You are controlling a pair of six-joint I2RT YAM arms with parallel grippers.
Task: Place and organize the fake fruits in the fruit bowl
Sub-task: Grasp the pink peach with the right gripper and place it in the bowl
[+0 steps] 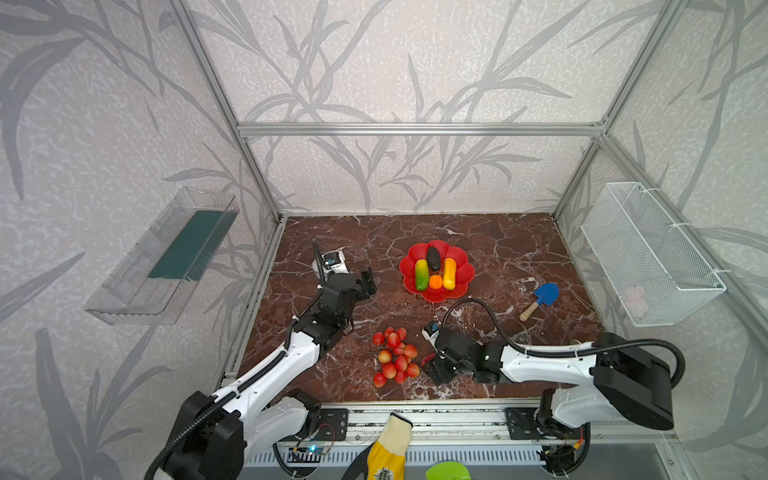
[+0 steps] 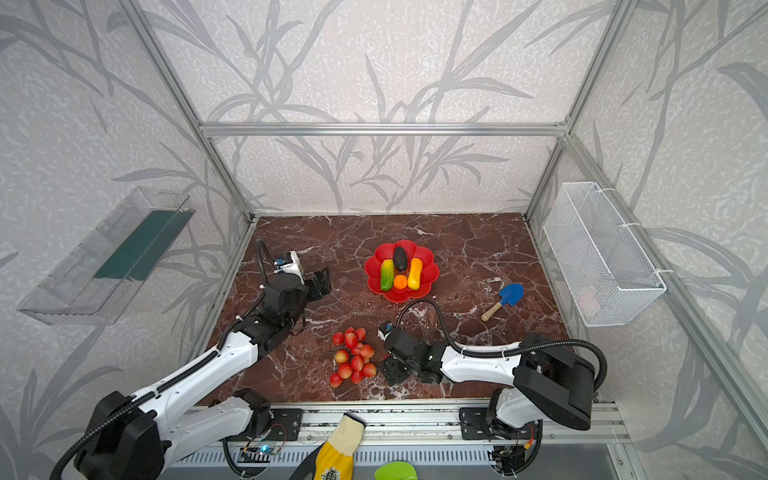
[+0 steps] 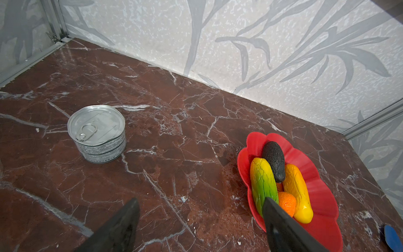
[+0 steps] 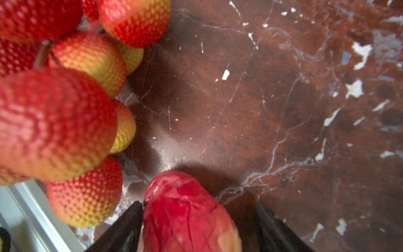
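The red flower-shaped fruit bowl (image 1: 466, 269) (image 3: 322, 196) holds a yellow-green oblong (image 1: 421, 274), a dark oval (image 1: 433, 257), an orange ball (image 1: 435, 281) and a yellow-orange oblong (image 1: 449, 273). A cluster of red berries (image 1: 395, 355) (image 4: 65, 109) lies on the table near the front. Just right of it, my right gripper (image 1: 432, 365) (image 4: 199, 205) is low over the red-yellow apple (image 4: 185, 213). The apple sits between the jaws, touching one finger, with a gap to the other. My left gripper (image 1: 368, 282) (image 3: 200, 200) is open over bare table left of the bowl.
A silver tin can (image 3: 97, 133) stands at the back left beside the left wrist. A blue toy shovel (image 1: 540, 299) lies right of the bowl. A white wire basket (image 1: 648, 253) hangs on the right wall, a clear tray (image 1: 166, 257) on the left wall.
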